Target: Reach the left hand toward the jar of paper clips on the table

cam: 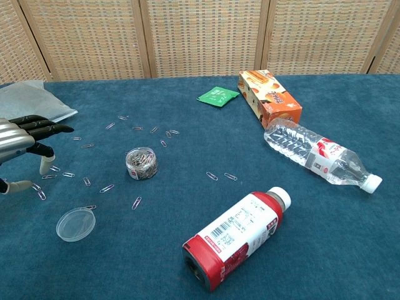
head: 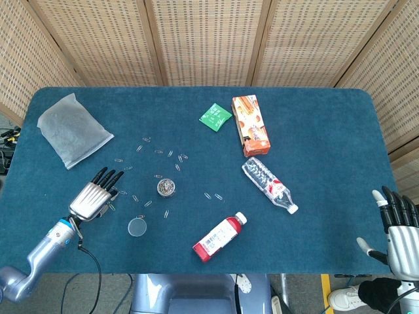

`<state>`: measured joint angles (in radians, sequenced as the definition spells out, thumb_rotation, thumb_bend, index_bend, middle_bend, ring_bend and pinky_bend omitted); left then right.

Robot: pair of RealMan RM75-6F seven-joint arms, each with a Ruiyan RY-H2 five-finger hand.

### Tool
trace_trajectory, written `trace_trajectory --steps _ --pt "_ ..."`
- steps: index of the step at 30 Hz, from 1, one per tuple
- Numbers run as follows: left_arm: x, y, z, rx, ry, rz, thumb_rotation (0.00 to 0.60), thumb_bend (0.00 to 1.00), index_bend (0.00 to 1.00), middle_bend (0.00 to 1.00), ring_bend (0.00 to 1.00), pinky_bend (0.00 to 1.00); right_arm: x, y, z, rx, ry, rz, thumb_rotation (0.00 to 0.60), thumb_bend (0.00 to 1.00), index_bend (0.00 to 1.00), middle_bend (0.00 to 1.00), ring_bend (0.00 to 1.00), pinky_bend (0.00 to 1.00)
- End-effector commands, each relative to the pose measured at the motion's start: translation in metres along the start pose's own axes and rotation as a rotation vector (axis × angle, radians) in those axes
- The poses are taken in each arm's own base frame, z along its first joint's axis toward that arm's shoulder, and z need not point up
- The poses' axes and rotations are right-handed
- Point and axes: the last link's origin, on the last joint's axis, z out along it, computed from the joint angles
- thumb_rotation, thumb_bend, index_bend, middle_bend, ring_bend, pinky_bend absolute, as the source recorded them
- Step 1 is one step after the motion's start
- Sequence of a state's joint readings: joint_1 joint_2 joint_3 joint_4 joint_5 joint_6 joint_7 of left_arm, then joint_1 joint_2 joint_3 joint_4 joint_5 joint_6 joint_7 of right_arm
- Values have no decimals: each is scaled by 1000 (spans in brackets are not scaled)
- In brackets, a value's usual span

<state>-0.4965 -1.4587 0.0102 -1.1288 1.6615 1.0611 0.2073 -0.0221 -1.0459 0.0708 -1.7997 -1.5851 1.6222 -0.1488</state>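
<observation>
The small clear jar of paper clips (head: 166, 188) (cam: 142, 163) stands upright and lidless near the middle-left of the blue table. Loose clips (head: 147, 203) lie scattered around it. Its clear lid (head: 137, 227) (cam: 75, 224) lies flat nearer the front edge. My left hand (head: 93, 194) (cam: 24, 145) hovers over the cloth to the left of the jar, fingers stretched out toward it and apart, holding nothing, with a clear gap to the jar. My right hand (head: 399, 229) sits off the table's front right corner, fingers spread and empty.
A red bottle (head: 219, 237) lies on its side near the front. A clear water bottle (head: 269, 184), an orange box (head: 250, 125) and a green packet (head: 215, 116) lie to the right. A plastic bag (head: 72, 129) sits at the far left.
</observation>
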Motion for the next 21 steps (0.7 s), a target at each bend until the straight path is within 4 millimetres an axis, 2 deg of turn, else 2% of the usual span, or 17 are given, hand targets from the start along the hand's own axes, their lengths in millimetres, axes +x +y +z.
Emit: trace_trajectory --steps 1,21 --pt "-2 3 1 -15 -4 15 600 337 506 0 0 0 0 -1 -1 3 0 -2 600 0 0 0 0 0" --pt "-18 6 2 -23 -49 31 600 351 495 0 0 0 -3 -2 -1 3 -6 -7 600 0 0 0 0 0"
